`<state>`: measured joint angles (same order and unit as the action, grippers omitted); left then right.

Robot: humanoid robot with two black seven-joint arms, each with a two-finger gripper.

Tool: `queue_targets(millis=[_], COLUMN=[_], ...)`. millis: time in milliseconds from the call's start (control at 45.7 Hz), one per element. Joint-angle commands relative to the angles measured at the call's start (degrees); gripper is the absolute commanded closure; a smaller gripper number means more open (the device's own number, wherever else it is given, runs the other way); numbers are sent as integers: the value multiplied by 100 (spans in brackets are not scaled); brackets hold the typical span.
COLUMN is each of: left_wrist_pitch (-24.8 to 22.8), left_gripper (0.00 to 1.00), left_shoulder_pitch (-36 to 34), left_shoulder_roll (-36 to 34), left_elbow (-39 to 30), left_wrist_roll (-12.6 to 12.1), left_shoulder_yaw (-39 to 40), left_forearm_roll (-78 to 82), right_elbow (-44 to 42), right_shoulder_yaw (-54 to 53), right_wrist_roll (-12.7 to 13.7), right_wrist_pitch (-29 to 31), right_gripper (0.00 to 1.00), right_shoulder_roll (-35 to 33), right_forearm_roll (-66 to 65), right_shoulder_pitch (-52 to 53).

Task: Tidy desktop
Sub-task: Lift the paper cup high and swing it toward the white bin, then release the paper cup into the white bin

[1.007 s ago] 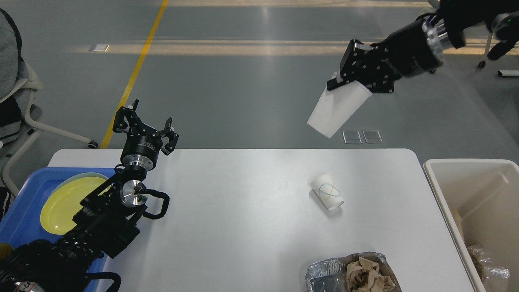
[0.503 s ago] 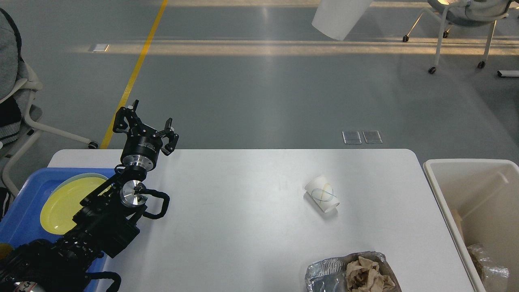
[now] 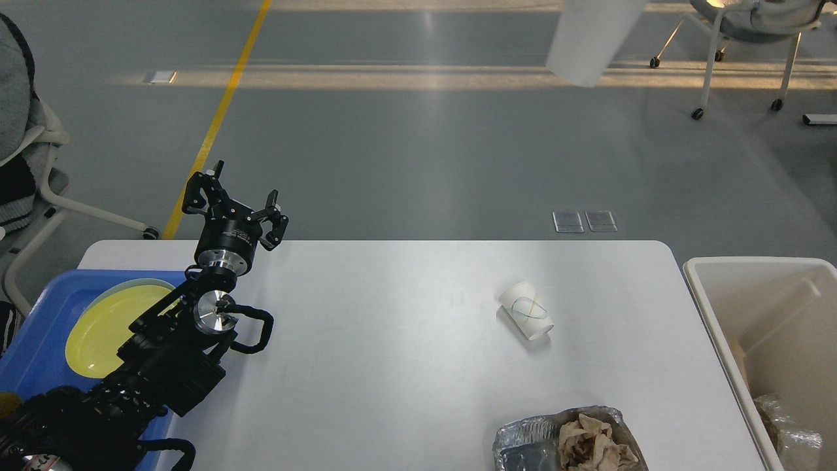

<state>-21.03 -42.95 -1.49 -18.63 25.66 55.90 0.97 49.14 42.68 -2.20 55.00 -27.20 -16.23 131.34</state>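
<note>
Fingers of my left hand (image 3: 235, 199) hover spread and empty over the white tabletop (image 3: 392, 366); my right is unseen, but next I'd judge it carries the white thing it holds to the bin at the right.

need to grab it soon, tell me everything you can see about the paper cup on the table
The paper cup is small and white with a thin looping blue and yellowish line printed on its side. It lies tipped over on the white table, right of centre, its open mouth toward the far left. It looks empty and undented. Only the table touches it; the foil tray sits nearer, apart from it.
</note>
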Motion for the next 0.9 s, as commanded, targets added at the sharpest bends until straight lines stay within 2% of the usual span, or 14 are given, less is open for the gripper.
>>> queue_targets(millis=[0, 109, 241, 372, 460, 657, 854, 875], left_wrist_pitch=[-6, 3, -6, -6, 3, 3, 3, -6], left_gripper=[0, 0, 0, 0, 0, 0, 0, 0], left_shoulder_pitch=[-3, 6, -3, -3, -3, -3, -3, -3], left_shoulder_roll=[0, 0, 0, 0, 0, 0, 0, 0], left_elbow=[0, 0, 0, 0, 0, 0, 0, 0], left_wrist_roll=[0, 0, 0, 0, 0, 0, 0, 0], left_shoulder_yaw=[0, 0, 0, 0, 0, 0, 0, 0], left_forearm_roll=[0, 0, 0, 0, 0, 0, 0, 0], right_elbow=[-878, -1861, -2373, -2418, -2426, -2576, -2743, -2769], right_shoulder_yaw=[13, 65, 697, 1549, 1998, 2446, 2807, 2816], right_wrist_roll=[1, -8, -8, 1, 9, 18, 18, 10], right_wrist_pitch=[0, 0, 0, -1244, -1772, -2563, -3012, -3047], right_gripper=[100, 100, 100, 100, 100, 100, 100, 97], right_shoulder_roll=[-83, -83, -83, -48, -48, -48, -66, -75], right_forearm_roll=[-459, -828, -917, -908, -890, -908, -908, -908], right_shoulder_pitch=[-1407, -2881, -3913, -4634, -4950, -5671, -6251, -6313])
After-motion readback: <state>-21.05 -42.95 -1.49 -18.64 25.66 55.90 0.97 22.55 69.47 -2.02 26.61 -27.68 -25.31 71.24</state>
